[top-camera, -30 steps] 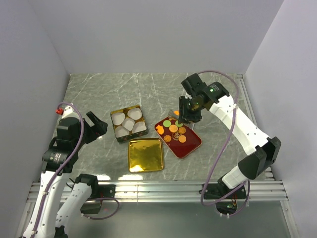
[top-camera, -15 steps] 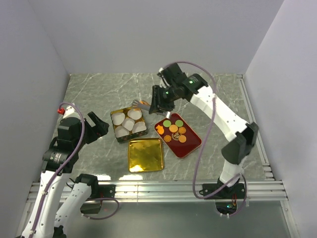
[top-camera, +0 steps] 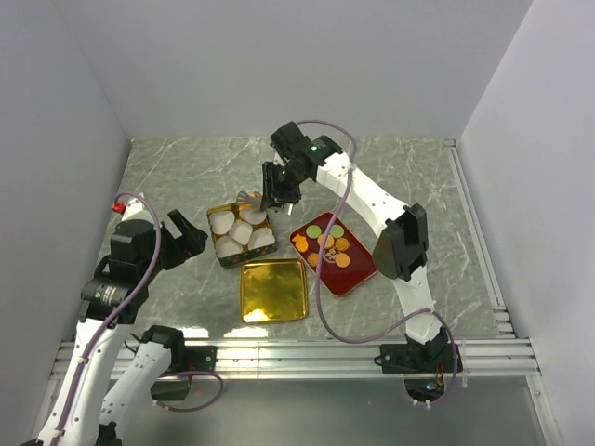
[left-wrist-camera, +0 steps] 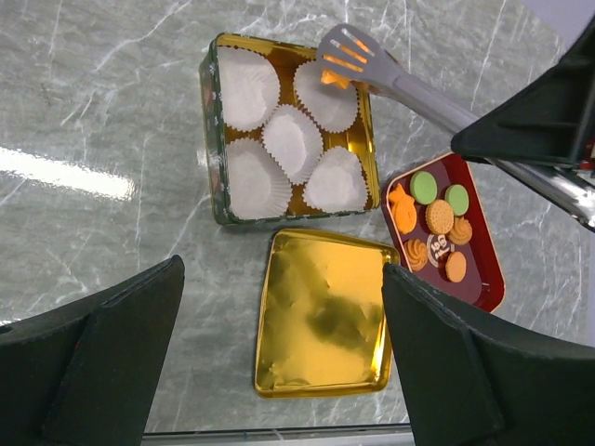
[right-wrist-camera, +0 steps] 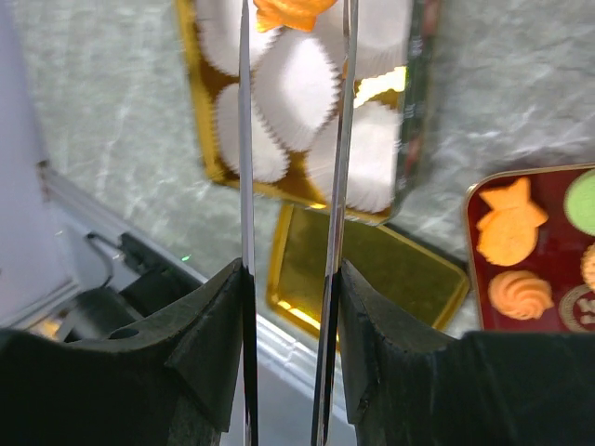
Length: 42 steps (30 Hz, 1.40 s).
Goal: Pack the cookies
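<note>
One cookie (right-wrist-camera: 292,11) hung in tongs (right-wrist-camera: 244,139) my right gripper (right-wrist-camera: 290,288) clamped, top of frame, over the paper cups (right-wrist-camera: 296,88). A slack pinch risked dropping it astray. My left gripper (left-wrist-camera: 284,348) gaped.

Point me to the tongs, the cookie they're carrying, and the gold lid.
tongs (left-wrist-camera: 367,58): left wrist view, on the slotted head.
cookie (right-wrist-camera: 293,11): right wrist view, on its orange top between the blades.
gold lid (left-wrist-camera: 325,316): left wrist view, on its centre.
</note>
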Motion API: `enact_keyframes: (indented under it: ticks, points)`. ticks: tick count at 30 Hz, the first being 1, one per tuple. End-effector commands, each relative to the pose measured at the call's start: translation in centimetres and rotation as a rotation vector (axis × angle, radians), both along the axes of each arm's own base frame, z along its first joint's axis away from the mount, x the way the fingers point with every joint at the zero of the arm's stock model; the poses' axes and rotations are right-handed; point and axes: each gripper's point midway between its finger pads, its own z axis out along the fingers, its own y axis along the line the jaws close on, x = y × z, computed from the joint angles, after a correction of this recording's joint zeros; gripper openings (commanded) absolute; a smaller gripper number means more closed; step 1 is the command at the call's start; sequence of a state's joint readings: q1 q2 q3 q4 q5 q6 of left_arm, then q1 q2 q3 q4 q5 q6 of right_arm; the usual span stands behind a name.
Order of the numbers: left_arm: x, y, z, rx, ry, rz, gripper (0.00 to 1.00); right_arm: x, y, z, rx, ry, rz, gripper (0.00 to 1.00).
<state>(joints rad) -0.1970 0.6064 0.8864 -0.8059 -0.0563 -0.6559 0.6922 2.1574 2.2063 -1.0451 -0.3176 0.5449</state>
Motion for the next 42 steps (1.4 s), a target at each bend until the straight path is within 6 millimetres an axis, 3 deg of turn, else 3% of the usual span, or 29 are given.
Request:
enact_keyframes:
  ticks: [1,8,11,18,28,30,31,32,34,35,37,38,40,41,42]
  points:
    - [0.3,-0.3,0.5,-0.005,-0.02,-0.011,0.93,0.9,-0.3,1.1,-0.018,-0.064,-0.005,0.42]
    - [0.2,-0.4,0.7,-0.008,-0.034,-0.021,0.94,2.0,-2.0,0.2,-0.086,-0.08,-0.045,0.49]
    - [0.2,-0.4,0.7,-0.007,-0.034,-0.02,0.94,1.8,-2.3,-0.2,-0.093,-0.072,-0.046,0.56]
    - [0.1,-0.4,0.8,-0.009,-0.04,-0.018,0.94,1.8,-2.2,-0.1,-0.083,-0.073,-0.046,0.58]
    - [0.1,-0.5,0.8,-0.009,-0.04,-0.025,0.94,1.1,-3.3,5.3,-0.03,-0.157,-0.06,0.58]
    - [0.1,-0.5,0.8,-0.009,-0.041,-0.025,0.94,0.0,-4.7,7.4,-0.028,-0.196,-0.069,0.58]
    - [0.1,-0.5,0.8,-0.009,-0.041,-0.025,0.94,-0.1,-5.0,6.5,-0.053,-0.185,-0.071,0.58]
    - [0.0,-0.4,0.8,-0.01,-0.043,-0.025,0.94,-0.7,-5.8,7.8,-0.048,-0.208,-0.079,0.58]
    - [0.0,-0.4,0.9,-0.01,-0.046,-0.025,0.94,-1.6,-7.5,6.6,-0.105,-0.197,-0.088,0.58]
    - [0.0,-0.4,0.9,-0.009,-0.044,-0.024,0.94,-2.5,-8.5,7.6,-0.102,-0.215,-0.09,0.58]
    - [0.0,-0.4,0.9,-0.011,-0.046,-0.023,0.94,-3.8,-10.4,5.9,-0.171,-0.19,-0.097,0.58]
    - [0.0,-0.4,0.9,-0.01,-0.046,-0.022,0.94,-4.6,-11.5,6.6,-0.173,-0.206,-0.109,0.58]
    - [0.0,-0.4,0.9,-0.01,-0.044,-0.022,0.93,-6.1,-13.4,4.9,-0.233,-0.179,-0.121,0.58]
    - [0.0,-0.4,0.9,-0.01,-0.046,-0.022,0.93,-6.9,-14.2,5.7,-0.224,-0.197,-0.131,0.58]
    - [0.0,-0.4,0.9,-0.009,-0.046,-0.02,0.93,-7.9,-15.0,4.4,-0.253,-0.169,-0.123,0.59]
